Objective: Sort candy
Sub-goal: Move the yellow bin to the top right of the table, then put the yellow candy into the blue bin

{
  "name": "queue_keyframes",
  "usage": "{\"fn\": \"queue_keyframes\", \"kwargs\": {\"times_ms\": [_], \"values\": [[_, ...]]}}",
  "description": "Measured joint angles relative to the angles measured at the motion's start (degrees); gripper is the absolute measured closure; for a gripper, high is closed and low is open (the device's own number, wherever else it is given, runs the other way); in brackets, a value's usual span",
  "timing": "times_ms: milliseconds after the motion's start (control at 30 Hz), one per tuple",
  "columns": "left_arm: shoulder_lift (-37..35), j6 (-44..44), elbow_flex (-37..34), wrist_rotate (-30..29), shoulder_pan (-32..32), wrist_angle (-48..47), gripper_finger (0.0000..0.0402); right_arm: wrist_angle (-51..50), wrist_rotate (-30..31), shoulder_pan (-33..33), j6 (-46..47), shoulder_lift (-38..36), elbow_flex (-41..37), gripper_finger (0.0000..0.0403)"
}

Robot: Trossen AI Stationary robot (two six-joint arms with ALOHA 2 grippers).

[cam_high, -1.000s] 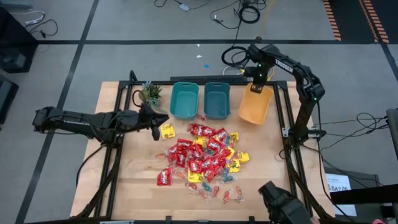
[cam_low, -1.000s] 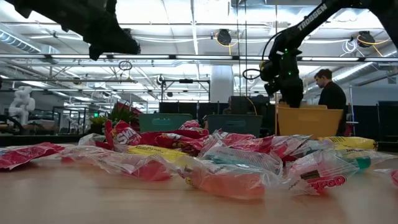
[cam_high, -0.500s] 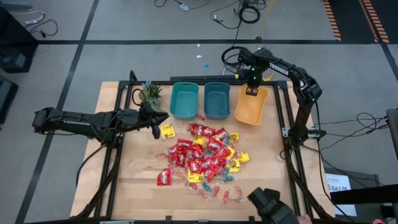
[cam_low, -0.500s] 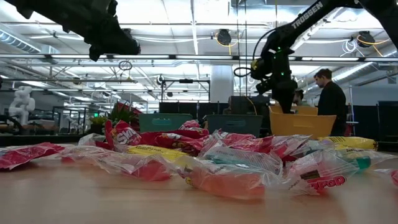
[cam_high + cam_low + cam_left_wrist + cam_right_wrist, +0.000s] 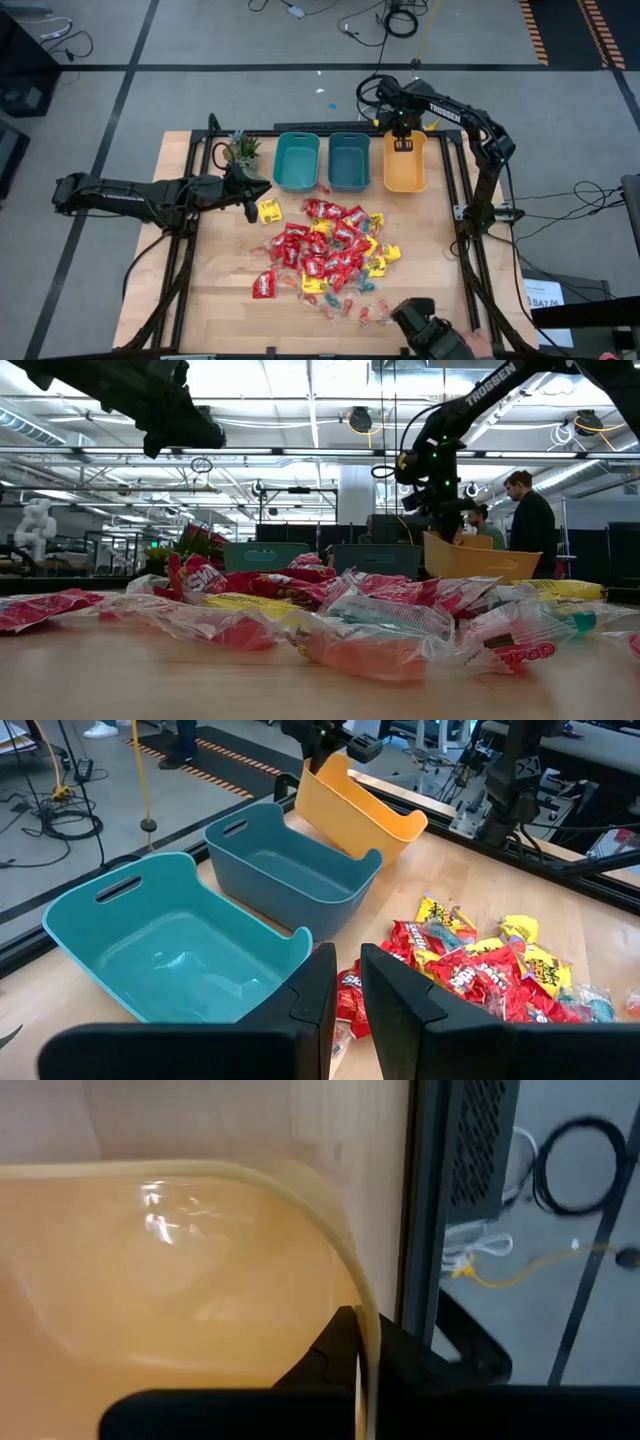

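The candy point(image 5: 328, 252) lies in a loose pile of red, yellow and small clear-wrapped pieces on the middle of the wooden table. At the far edge stand a teal bin point(image 5: 297, 160), a darker blue bin point(image 5: 349, 160) and an orange bin point(image 5: 405, 168) in a row. My right gripper point(image 5: 403, 136) is shut on the orange bin's far end. My left gripper point(image 5: 258, 192) hovers above the table left of the pile, near one yellow packet point(image 5: 268, 210). Its fingers point(image 5: 320, 995) stand a narrow gap apart with nothing between them. My right gripper pinches the orange bin's far end wall at its rim point(image 5: 362, 1342), one finger inside the bin and one outside. The fingers come from above, pointing down. The bin hangs tilted, its far end point(image 5: 335, 775) raised and its near end point(image 5: 400, 832) low by the table.
A small green plant point(image 5: 241, 148) stands at the far left beside the teal bin. Black frame rails point(image 5: 462, 200) run along the table's sides and far edge. Bare wood lies left of the pile and along the right side. A person point(image 5: 530, 510) stands in the room beyond.
My right gripper has moved toward the table's left and rolled about its wrist. With it the orange bin has swung from a slant to lie parallel beside the blue bin, and it still tilts.
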Motion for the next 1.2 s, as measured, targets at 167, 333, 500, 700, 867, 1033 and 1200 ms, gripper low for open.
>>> {"fn": "queue_keyframes", "kwargs": {"times_ms": [167,333,500,700,867,1033,1200], "values": [[0.00,-0.07,-0.02,0.00,0.00,0.00,0.0343,1.01,0.01,-0.10,-1.67,2.62,0.00,0.0403],[0.01,-0.07,-0.01,0.00,-0.02,0.00,0.0343,0.94,0.04,-0.12,0.11,3.81,0.00,0.0403],[0.02,-0.10,0.00,0.00,-0.02,0.00,0.0343,0.99,0.01,-0.12,-1.57,3.64,0.00,0.0399],[0.02,-0.10,-0.01,0.00,-0.02,0.00,0.0343,1.16,0.24,-0.12,-0.85,3.57,0.00,0.0369],[0.00,-0.11,0.00,0.00,-0.02,0.00,0.0343,1.03,0.53,-0.23,-0.38,3.57,0.00,0.0332],[0.00,-0.10,0.00,0.00,-0.02,0.00,0.0343,0.88,6.50,-0.21,-0.35,2.85,0.00,0.0305],[0.01,-0.07,-0.02,0.01,-0.02,0.00,0.0343,0.73,10.28,-0.21,-0.15,-2.01,0.00,0.0293]]}}
